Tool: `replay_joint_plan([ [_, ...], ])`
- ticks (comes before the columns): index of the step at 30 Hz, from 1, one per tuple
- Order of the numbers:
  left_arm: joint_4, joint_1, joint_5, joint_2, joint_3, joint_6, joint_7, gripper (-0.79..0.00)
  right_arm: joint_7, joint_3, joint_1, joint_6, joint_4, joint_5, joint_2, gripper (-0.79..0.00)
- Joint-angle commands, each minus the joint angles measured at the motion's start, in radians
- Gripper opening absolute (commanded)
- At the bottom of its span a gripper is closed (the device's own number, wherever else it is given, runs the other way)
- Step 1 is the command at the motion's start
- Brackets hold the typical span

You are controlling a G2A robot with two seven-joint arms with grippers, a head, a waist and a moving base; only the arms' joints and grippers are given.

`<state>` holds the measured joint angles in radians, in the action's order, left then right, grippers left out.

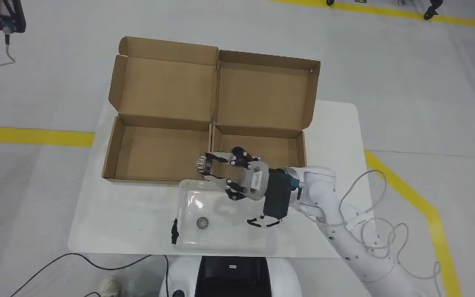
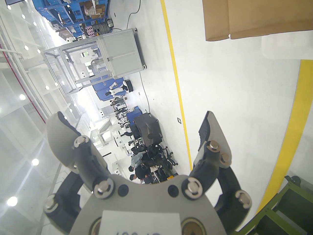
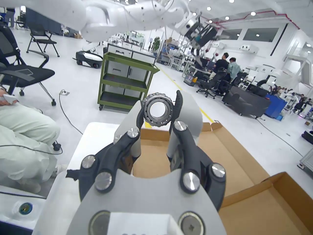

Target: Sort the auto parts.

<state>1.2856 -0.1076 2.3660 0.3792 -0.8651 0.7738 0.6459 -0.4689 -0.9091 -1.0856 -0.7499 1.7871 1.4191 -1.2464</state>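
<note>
My right gripper [image 3: 160, 103] is shut on a metal roller bearing [image 3: 159, 123], held upright between its fingertips. In the top view this gripper [image 1: 208, 166] and the bearing [image 1: 201, 165] hang over the front right corner of the left cardboard box [image 1: 148, 152], beside the right box [image 1: 286, 152]. A second bearing [image 1: 202, 222] lies in the clear plastic tray [image 1: 230, 200] at the table's front. A small black part [image 1: 173, 230] sits at the tray's left edge. My left gripper [image 2: 133, 121] is open with nothing between its fingers and faces the floor beyond the table.
Both boxes stand open with their lids [image 1: 167, 78] folded back at the far side of the white table [image 1: 334, 148]. A green cart [image 3: 124, 84] and office chairs [image 3: 22, 72] stand on the floor past the table's left side, near a seated person [image 3: 27, 133].
</note>
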Motion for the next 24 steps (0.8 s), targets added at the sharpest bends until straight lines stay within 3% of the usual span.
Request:
replay_joint_plan([
  [1, 0.0, 0.0, 0.0, 0.0, 0.0, 0.0, 0.0, 0.0, 0.001, 0.001, 0.02, 0.012, 0.017, -0.003, -0.003, -0.785],
  [7, 0.0, 0.0, 0.0, 0.0, 0.0, 0.0, 0.0, 0.0, -0.065, 0.021, 0.029, 0.047, 0.022, 0.019, -0.011, -0.785],
  [14, 0.0, 0.0, 0.0, 0.0, 0.0, 0.0, 0.0, 0.0, -0.257, 0.028, 0.016, 0.042, -0.025, 0.058, -0.013, -0.785],
  [24, 0.0, 0.0, 0.0, 0.0, 0.0, 0.0, 0.0, 0.0, -0.254, -0.027, -0.052, 0.064, -0.015, 0.082, 0.004, -0.785],
])
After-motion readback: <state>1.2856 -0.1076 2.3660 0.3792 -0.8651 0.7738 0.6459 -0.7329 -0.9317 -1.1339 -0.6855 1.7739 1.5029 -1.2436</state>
